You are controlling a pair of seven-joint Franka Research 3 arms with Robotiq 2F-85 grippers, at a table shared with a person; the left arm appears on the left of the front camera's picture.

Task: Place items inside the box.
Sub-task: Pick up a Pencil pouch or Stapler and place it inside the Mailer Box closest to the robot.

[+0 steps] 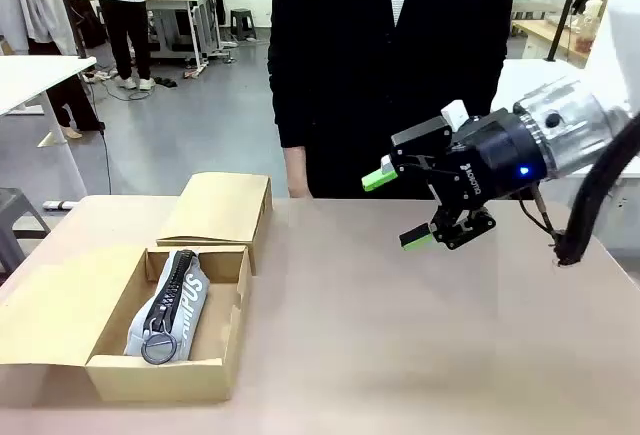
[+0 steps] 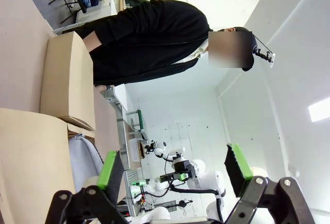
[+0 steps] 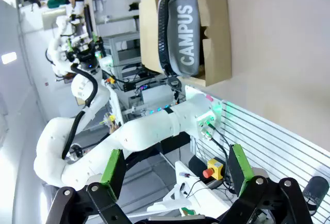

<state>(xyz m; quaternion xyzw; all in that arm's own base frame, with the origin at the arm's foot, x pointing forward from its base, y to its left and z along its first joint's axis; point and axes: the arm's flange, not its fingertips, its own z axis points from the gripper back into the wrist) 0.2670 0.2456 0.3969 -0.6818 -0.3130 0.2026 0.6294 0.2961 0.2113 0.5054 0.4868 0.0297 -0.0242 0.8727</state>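
While your right gripper hung over the bare table in front of the person, its jaws stood wide apart with nothing between them. Your left gripper was spread and empty too, looking along the cardboard from close by.

The grey pencil case already lay inside the box, running lengthwise along its left side. The flap lid was folded out flat to the left.

The main risk, as I judged it, was the reach. You had to carry whatever came next from the right side well across to the box. The smaller box sat touching its far edge, so a release made too far back would have landed on that closed lid.

The case left only a narrow free strip on the right. An item dropped over the case could have ridden up on it or slid, and a low descent could have snagged the zip ring. With the left gripper near the box, the two arms could also have met there.
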